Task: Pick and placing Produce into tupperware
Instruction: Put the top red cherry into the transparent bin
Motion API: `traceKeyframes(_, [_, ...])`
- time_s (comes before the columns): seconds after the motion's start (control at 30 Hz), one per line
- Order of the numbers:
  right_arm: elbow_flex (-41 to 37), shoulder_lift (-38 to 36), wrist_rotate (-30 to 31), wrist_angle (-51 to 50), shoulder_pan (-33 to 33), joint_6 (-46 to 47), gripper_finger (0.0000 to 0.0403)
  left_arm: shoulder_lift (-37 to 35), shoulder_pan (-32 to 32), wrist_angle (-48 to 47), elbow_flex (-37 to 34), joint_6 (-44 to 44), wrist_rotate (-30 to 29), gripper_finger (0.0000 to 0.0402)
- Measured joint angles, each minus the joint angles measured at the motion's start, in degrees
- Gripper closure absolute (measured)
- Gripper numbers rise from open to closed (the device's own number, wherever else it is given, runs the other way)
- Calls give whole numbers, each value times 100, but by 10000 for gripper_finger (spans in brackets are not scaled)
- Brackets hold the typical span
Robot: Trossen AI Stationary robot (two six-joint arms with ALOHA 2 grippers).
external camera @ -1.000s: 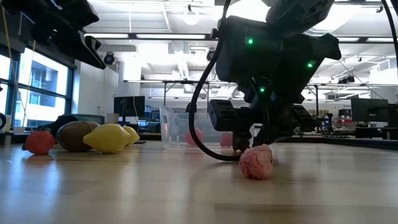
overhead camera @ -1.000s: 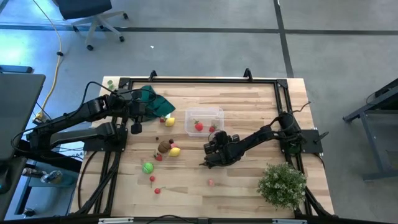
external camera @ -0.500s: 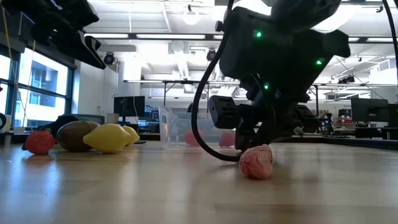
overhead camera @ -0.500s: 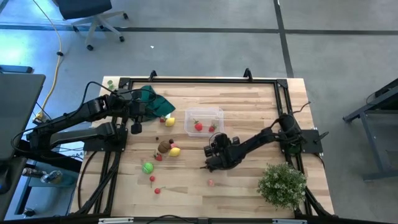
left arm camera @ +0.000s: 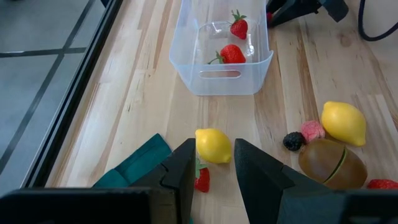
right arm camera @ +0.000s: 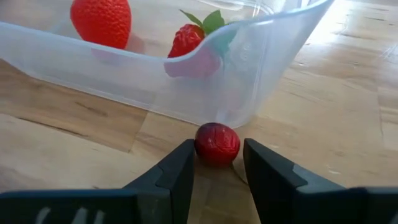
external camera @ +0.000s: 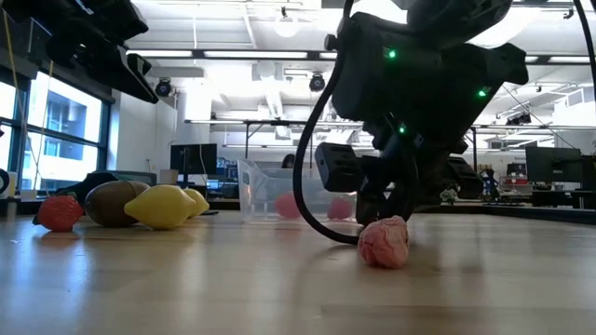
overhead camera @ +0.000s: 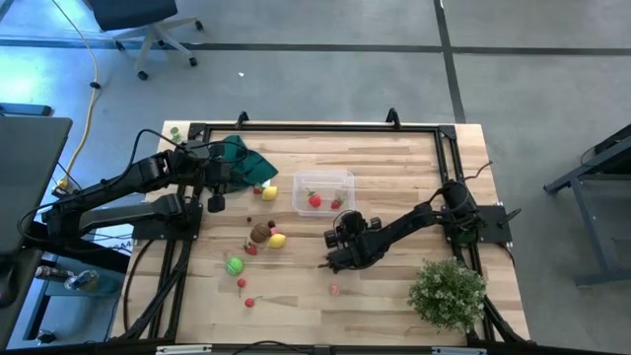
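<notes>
Pale wood-plank table (overhead camera: 394, 168), smooth, faint grain. Right gripper (right arm camera: 216, 163) low at tupperware (right arm camera: 186, 81) corner, fingers apart, straddling small round glossy red produce piece (right arm camera: 217, 144) touching tub wall, not yet clenched. Risk: finger strikes thin clear wall, shoves tub; smooth ball may squirt out. Inside tub: two dimpled strawberries (right arm camera: 101, 20). Left gripper (left arm camera: 211, 174) released, beyond tupperware, over yellow lemon (left arm camera: 213, 145).

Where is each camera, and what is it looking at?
High view: above the table, looking straight down; both arms show.
Low view: at table height, looking across; the right arm shows behind a pink piece.
Left wrist view: on the left arm, over a yellow lemon.
Right wrist view: on the right arm, its fingers beside a red ball.
Both wrist views show the tupperware with strawberries.
</notes>
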Motion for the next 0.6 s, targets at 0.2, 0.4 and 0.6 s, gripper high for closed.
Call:
traceKeyframes(0.2, [0,0,-71,0,-109,-1,274,-1,0,-1,0,0,-1,302])
traceKeyframes(0.4, [0,0,-83,-4,-154,-6,277,-1,0,0,0,0,0,302])
traceKeyframes(0.6, [0,0,-120,-8,-154,-4,306,0,0,1,0,0,-2,302])
